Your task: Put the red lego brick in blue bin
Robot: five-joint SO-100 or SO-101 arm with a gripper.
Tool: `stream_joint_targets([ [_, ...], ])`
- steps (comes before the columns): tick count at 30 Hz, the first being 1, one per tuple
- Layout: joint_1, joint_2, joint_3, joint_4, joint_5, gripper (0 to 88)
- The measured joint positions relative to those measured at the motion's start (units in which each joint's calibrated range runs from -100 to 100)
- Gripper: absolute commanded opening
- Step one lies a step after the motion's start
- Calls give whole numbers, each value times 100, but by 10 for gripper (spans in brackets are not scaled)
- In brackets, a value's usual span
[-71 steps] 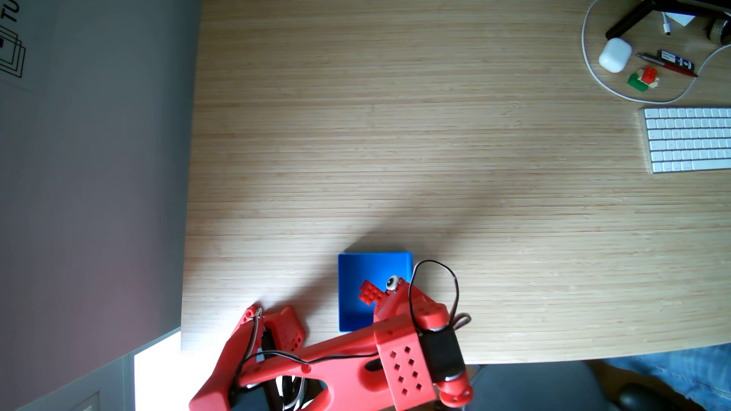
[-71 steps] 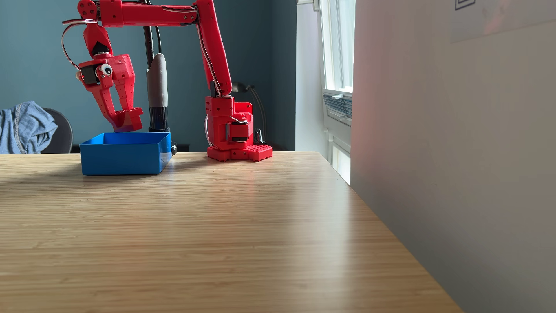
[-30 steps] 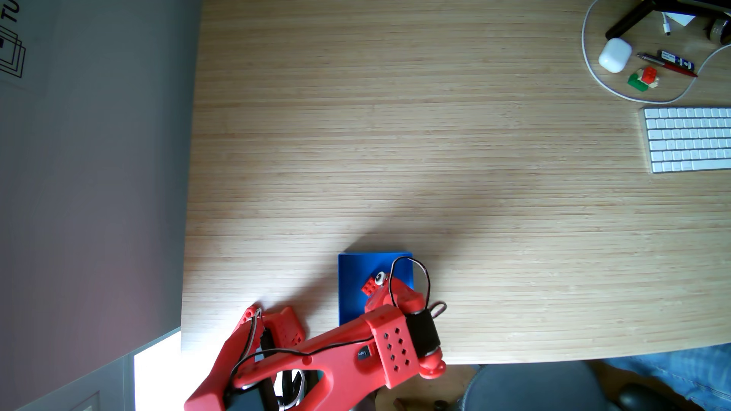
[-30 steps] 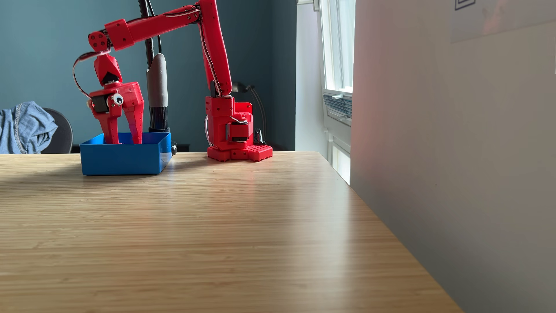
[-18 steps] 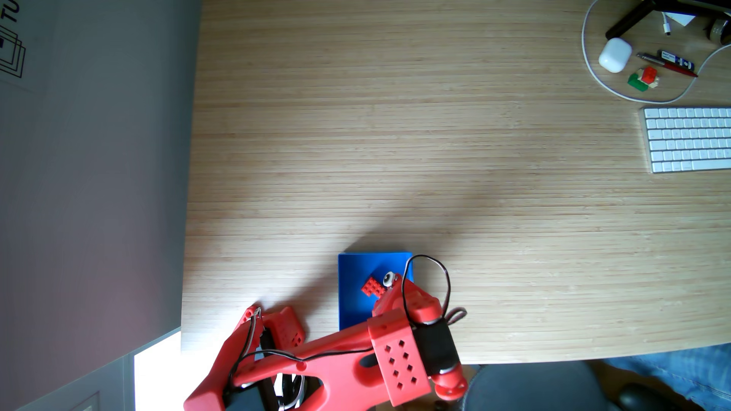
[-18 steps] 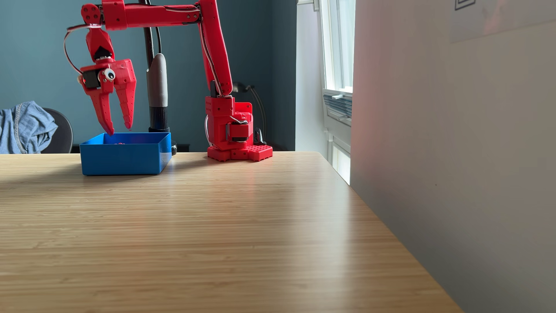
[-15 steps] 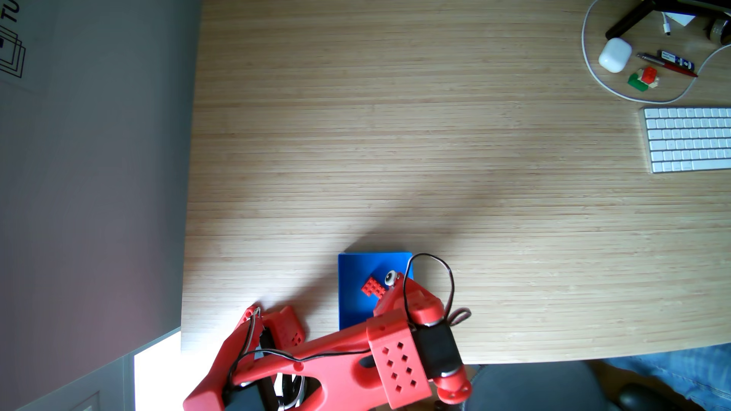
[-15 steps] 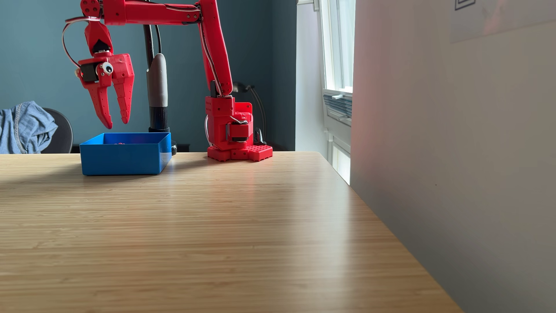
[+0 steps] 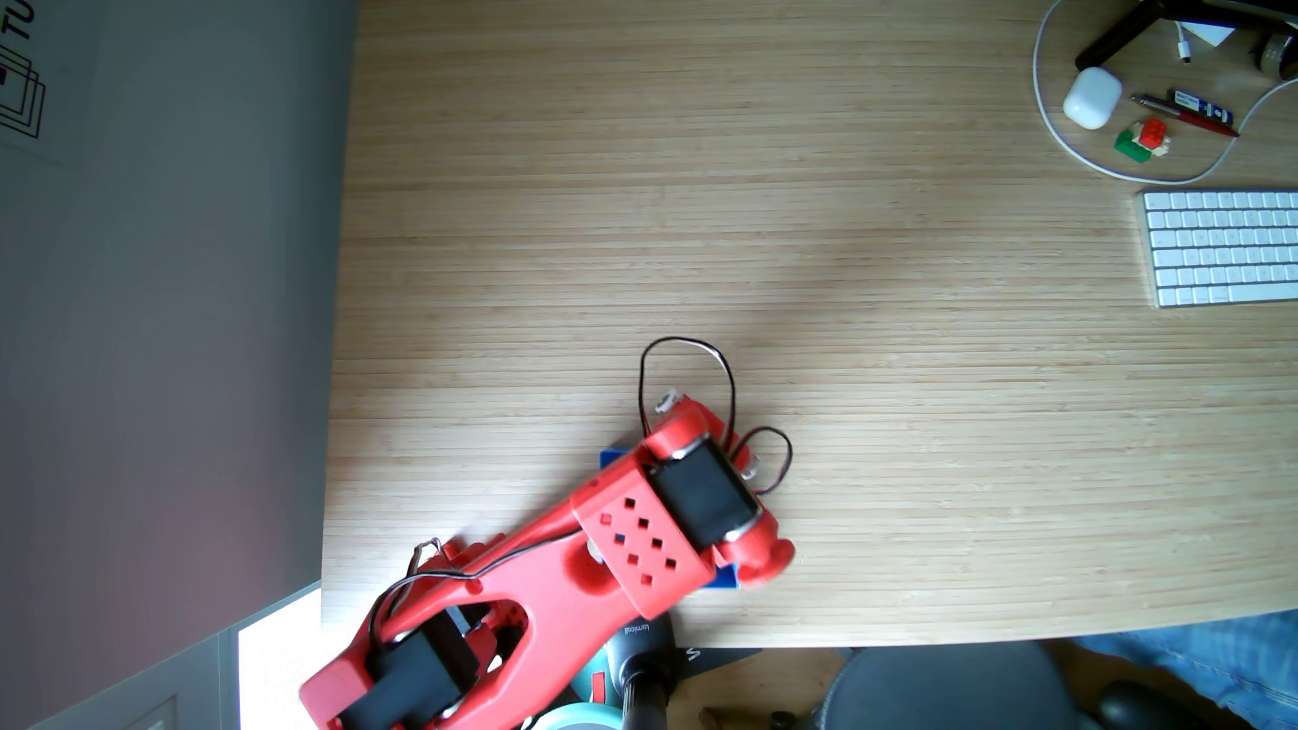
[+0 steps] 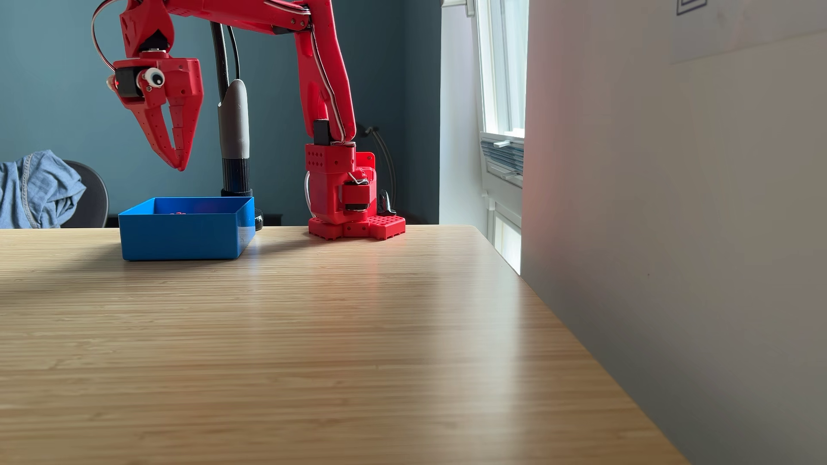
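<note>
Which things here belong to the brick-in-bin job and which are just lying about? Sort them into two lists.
Part of the job:
- red lego brick, a sliver of red just above the near wall, inside the bin
- blue bin
- gripper, shut and empty above the bin

Just lying about:
- keyboard
- white earbud case
- pens
- small stack of red, green and white bricks
- white cable

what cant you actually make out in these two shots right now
- The blue bin in a fixed view from above: the arm covers nearly all of it, floor included.
- The red lego brick in a fixed view from the side: the bin's front wall hides all but a sliver, so how it lies is unclear.
- The gripper: tips meet, empty.
</note>
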Motion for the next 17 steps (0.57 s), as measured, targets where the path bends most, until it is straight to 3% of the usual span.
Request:
stream_joint_targets([
  [17,-1409,0,0,0,-596,1],
])
